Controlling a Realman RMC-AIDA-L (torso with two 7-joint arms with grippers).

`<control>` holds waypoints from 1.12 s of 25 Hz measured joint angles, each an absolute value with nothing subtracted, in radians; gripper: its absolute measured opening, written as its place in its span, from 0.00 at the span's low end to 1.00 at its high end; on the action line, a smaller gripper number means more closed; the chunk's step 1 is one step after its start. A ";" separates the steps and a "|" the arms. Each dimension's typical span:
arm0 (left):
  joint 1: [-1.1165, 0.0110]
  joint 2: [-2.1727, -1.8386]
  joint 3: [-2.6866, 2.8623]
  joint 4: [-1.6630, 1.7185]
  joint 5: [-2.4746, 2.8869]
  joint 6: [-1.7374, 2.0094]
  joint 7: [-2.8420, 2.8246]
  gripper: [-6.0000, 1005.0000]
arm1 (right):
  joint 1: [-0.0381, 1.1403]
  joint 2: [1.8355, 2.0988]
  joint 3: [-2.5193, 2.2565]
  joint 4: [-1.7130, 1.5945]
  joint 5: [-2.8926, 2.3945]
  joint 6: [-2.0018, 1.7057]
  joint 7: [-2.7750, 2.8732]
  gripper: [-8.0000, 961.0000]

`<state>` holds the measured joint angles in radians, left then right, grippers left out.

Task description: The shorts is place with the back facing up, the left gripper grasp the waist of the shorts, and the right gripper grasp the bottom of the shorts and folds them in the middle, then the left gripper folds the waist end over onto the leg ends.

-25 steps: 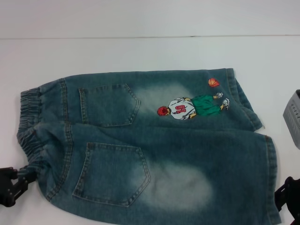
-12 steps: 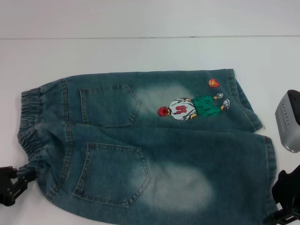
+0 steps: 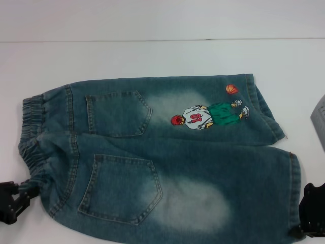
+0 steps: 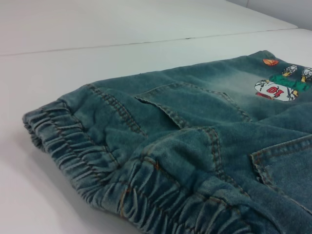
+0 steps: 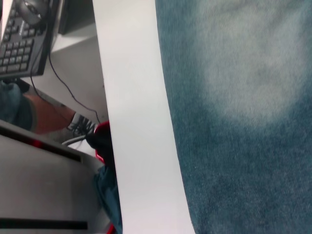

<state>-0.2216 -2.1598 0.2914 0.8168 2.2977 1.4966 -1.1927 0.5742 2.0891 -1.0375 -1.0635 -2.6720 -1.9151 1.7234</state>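
Lying flat and unfolded on the white worktop (image 3: 152,56), the faded blue-green denim shorts (image 3: 162,157) are flanked by the black left gripper (image 3: 11,201) at the ruched waist (image 3: 31,137) and the black right gripper (image 3: 311,216) at the leg hems (image 3: 293,188), the left one pinching the cloth and the right one closing, with no fold made yet.

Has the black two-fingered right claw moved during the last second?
Yes. The black right claw has shifted slightly, beside the blue-green denim shorts' lower leg hem.

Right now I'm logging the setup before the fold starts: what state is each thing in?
Blue-green faded denim shorts: spread flat, back pockets up, unfolded.
Ruched elastic waist: bunched, its near corner at the left gripper.
Flat stitched leg ends: lying flat, not lifted.
Black left gripper: at the waist corner.
Black right gripper: at the near leg hem.
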 joint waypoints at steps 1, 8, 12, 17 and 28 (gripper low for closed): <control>-0.222 -2.160 0.291 0.814 2.298 1.496 -1.192 0.17 | 0.574 2.089 -1.025 -1.072 -2.671 -1.925 1.720 0.09; -0.224 -2.160 0.291 0.811 2.298 1.495 -1.192 0.17 | 0.567 2.091 -1.023 -1.088 -2.672 -1.930 1.713 0.04; -0.225 -2.160 0.291 0.811 2.298 1.495 -1.192 0.17 | 0.565 2.090 -0.988 -1.093 -2.664 -1.927 1.688 0.02; -0.230 -2.160 0.291 0.811 2.296 1.496 -1.196 0.17 | 0.563 2.088 -0.905 -1.115 -2.657 -1.946 1.627 0.02; -0.245 -2.158 0.288 0.800 2.283 1.498 -1.198 0.17 | 0.535 2.087 -0.701 -1.177 -2.571 -1.923 1.518 0.02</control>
